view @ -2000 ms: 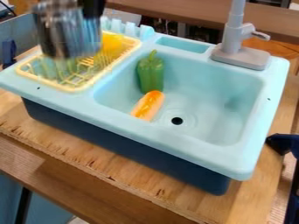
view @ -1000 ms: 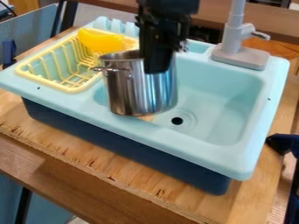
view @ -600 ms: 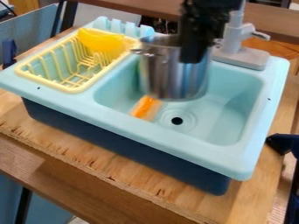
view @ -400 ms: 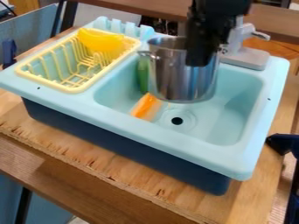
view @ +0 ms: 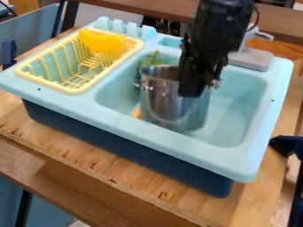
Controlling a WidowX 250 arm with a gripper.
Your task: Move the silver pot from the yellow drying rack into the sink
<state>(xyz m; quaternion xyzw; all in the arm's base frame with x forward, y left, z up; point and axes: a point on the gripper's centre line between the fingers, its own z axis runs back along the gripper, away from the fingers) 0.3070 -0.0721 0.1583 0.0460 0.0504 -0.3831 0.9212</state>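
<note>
Evidently the claw (view: pixel 192 94) is clamped on the rim of the metal pot (view: pixel 168 104), which sits within the sink basin (view: pixel 239 106) beneath it. Left of the claw, past the pot, show a green pepper (view: pixel 145 64) and an orange piece (view: pixel 137 112); farther left stands the yellow rack (view: pixel 74 91), while the grey tap (view: pixel 253 59) is behind it to the right.

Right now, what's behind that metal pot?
Part of a green pepper shows past the pot, and an orange bit peeks out at its lower left. The pot covers whatever else lies there.
</note>
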